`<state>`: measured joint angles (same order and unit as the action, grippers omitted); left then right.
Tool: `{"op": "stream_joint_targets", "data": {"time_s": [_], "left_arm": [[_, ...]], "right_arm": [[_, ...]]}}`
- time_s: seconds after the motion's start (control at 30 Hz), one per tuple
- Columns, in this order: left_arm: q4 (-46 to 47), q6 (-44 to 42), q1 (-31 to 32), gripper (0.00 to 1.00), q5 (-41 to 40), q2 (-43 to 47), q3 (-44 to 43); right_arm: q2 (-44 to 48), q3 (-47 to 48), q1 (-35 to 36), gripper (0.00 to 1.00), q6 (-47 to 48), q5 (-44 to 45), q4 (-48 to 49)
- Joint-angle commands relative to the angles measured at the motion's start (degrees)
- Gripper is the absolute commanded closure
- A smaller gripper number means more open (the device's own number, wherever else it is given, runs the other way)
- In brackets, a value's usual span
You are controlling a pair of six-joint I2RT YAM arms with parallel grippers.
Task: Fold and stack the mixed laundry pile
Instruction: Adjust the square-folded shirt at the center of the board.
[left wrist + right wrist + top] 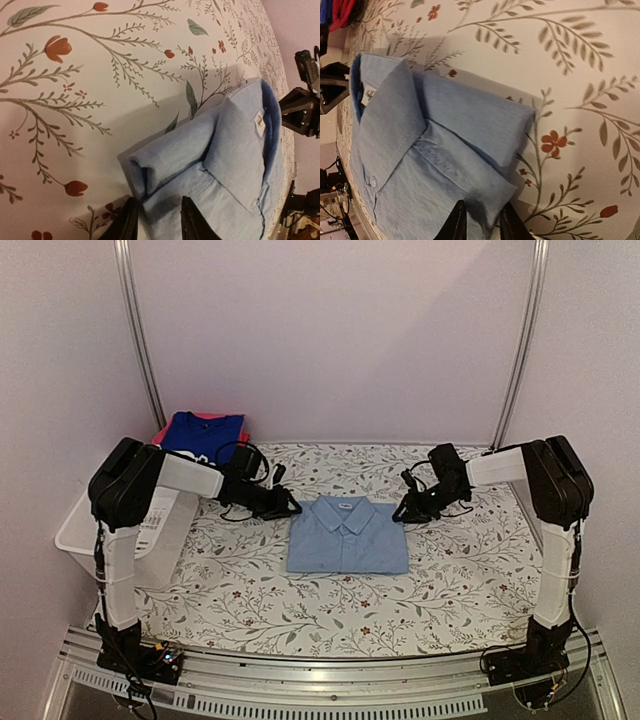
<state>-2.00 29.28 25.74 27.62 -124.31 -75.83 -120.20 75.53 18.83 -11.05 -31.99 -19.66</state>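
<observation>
Pale-blue shirt lies folded, middle of the surface. Left pincer and right pincer are each narrowly parted, straddling a shoulder corner. Soft, light, floppy; I'd pinch all layers at both shoulders.

The left arm and right arm have white links, bulky black joints and looping black cables.

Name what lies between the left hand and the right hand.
The folded pale-blue shirt lies between the left hand and right hand, seen in the top view.
</observation>
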Motion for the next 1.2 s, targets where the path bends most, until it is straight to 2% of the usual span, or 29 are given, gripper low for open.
{"op": "stream_joint_targets", "data": {"time_s": [0.0, 0.07, 0.13, 0.37, 0.63, 0.87, 1.17], "left_arm": [[-1.4, -1.4, -1.5, 0.52, -4.5, 4.4, 3.7], [0.6, -1.0, -2.4, 0.50, -2.9, 6.9, 5.1], [3.8, 0.4, -3.4, 0.50, -0.1, 8.1, 5.2], [9.6, 6.5, -4.1, 0.52, 9.0, 3.9, 0.6], [13.0, 11.7, -4.0, 0.52, 11.6, 0.5, -0.4], [14.2, 14.1, -4.0, 0.50, 13.7, -1.8, -0.8], [16.5, 16.5, -3.8, 0.49, 15.6, -4.5, -1.4]], "right_arm": [[3.2, 0.6, -0.8, 0.67, 0.8, 1.8, -3.3], [6.0, 1.6, -2.1, 0.57, 0.4, 0.6, -3.4], [7.2, 3.0, -3.3, 0.55, -0.1, -1.7, -3.4], [3.5, 8.9, -3.6, 0.58, -3.3, -9.1, -4.0], [4.4, 8.0, 3.4, 0.58, -9.7, -15.7, 3.1], [-0.7, 8.9, 9.8, 0.58, -10.4, -16.0, 3.3], [-7.0, 7.8, 12.2, 0.59, -9.0, -14.1, 2.1]]}}
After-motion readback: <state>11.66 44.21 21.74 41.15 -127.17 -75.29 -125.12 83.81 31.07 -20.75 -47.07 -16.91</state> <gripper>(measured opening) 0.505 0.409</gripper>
